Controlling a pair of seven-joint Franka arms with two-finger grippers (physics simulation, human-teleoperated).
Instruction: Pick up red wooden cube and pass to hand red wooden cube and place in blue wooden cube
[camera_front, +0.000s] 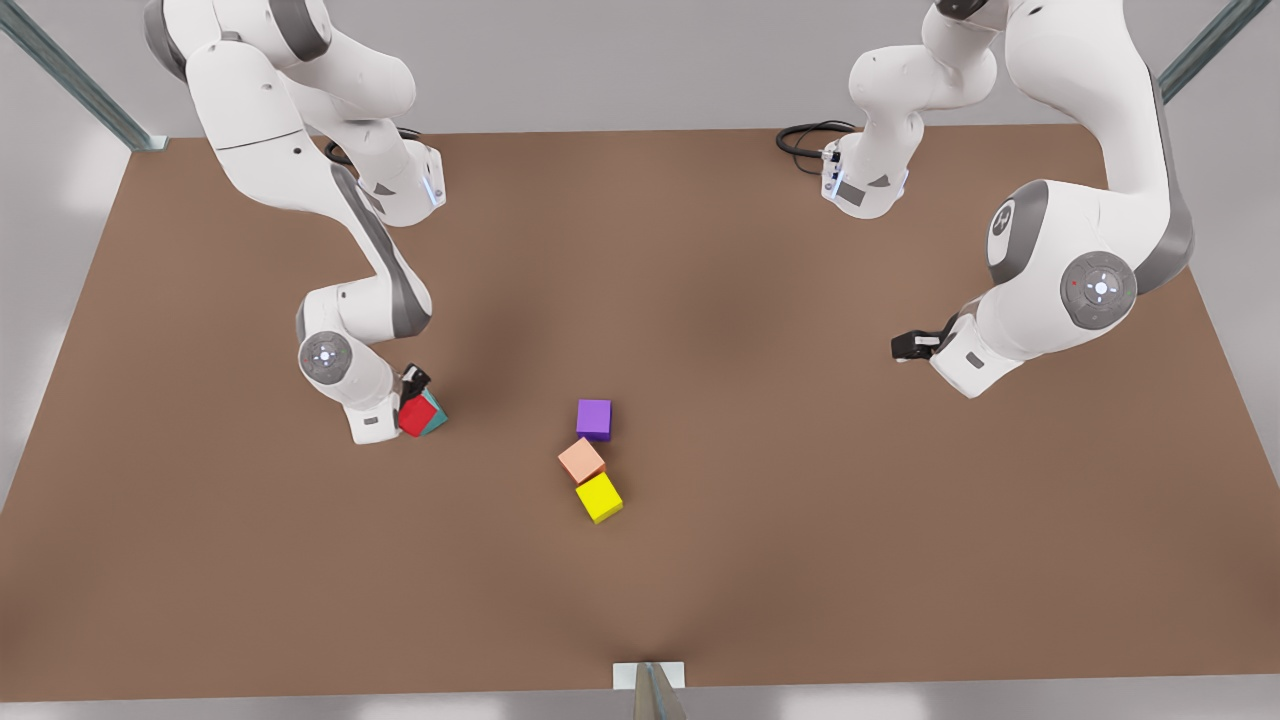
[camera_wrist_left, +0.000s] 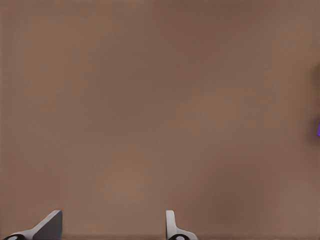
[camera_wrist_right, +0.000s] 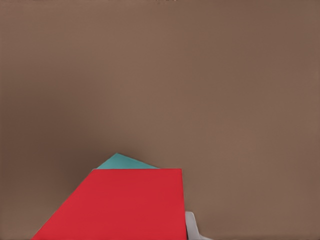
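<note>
The yellow cube (camera_front: 599, 497) is seen nearest the front on the brown desk (camera_front: 800, 560), with the salmon cube (camera_front: 581, 460) touching its far corner and the purple cube (camera_front: 593, 419) just beyond that. At the front view's left, the red cube (camera_front: 415, 417) is held in the right pincer (camera_front: 414, 392) (the one whose wrist camera looks straight down onto it), and it is seen tilted, with its corner low over the desk. The teal cube (camera_front: 436, 415) is at the right side of the red one, and whether the red cube rests on it or merely beside it cannot be told. In the right wrist view the red cube (camera_wrist_right: 117, 205) is shown with the teal cube (camera_wrist_right: 122, 161) peeking out behind it and one pale fingertip (camera_wrist_right: 192, 227) at its edge. At the front view's right, the left pincer (camera_front: 905, 346) is held above bare desk, well apart from all the cubes; in the left wrist view its fingers (camera_wrist_left: 47, 226) are spread wide with nothing between them.
</note>
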